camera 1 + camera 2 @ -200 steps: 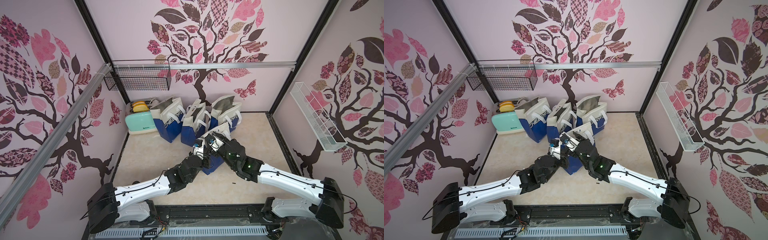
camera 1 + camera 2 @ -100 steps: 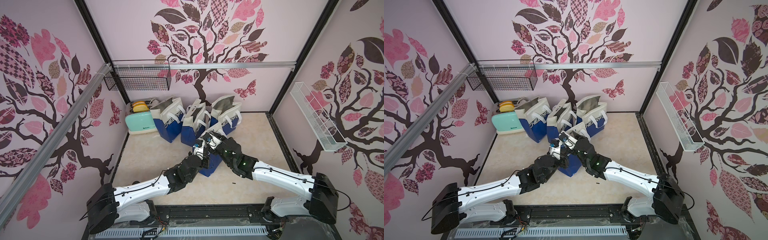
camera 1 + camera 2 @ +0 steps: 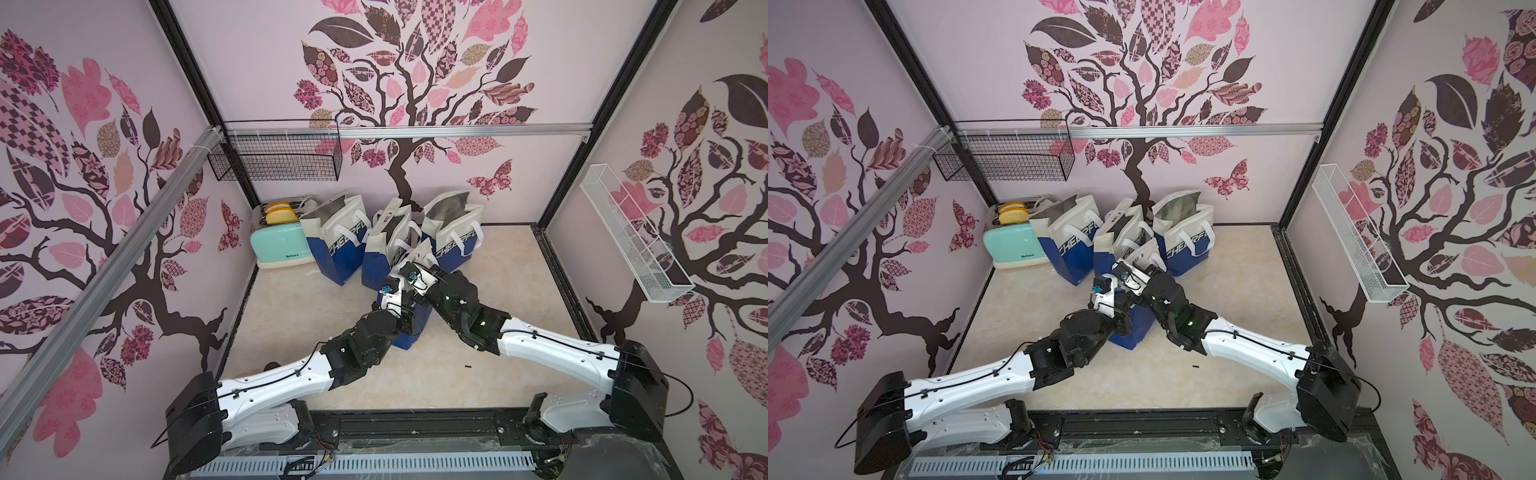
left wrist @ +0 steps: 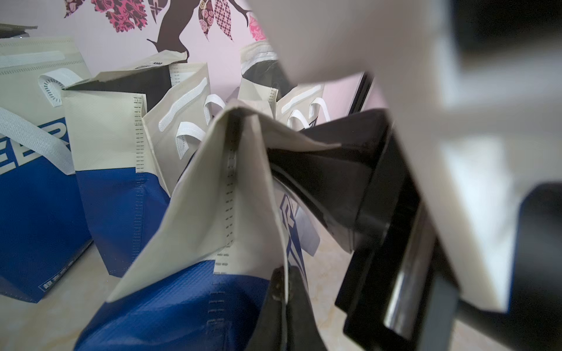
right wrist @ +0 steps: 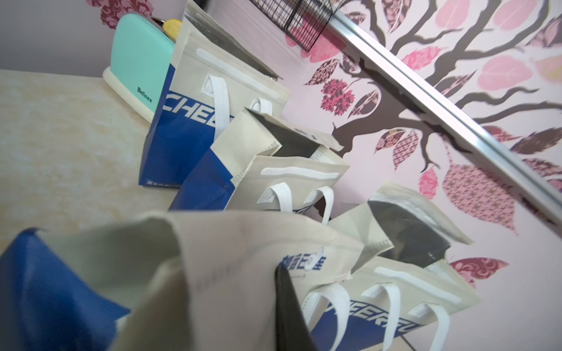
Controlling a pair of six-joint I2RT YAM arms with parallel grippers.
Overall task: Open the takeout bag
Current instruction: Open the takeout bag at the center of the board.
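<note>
The takeout bag (image 3: 409,338), beige on top and blue below, stands mid-table in front of a row of like bags; both top views show both wrists meeting over its top, which they hide. In the left wrist view my left gripper (image 4: 285,281) is shut on a thin edge of the bag's (image 4: 213,194) side panel. In the right wrist view one dark finger (image 5: 284,291) of my right gripper (image 5: 278,273) presses against the bag's beige top panel (image 5: 231,243); the other finger is hidden behind the fabric. The bag's mouth still looks pinched together.
Three open bags of the same kind (image 3: 338,245) (image 3: 388,249) (image 3: 455,237) stand close behind. A mint toaster (image 3: 282,249) with bread slices sits at the back left. A black wire basket (image 3: 276,160) and a white wire shelf (image 3: 631,241) hang on the walls.
My right gripper has reached in toward the bag's top and closed on its beige panel. The left gripper has kept its grip and hardly moved.
</note>
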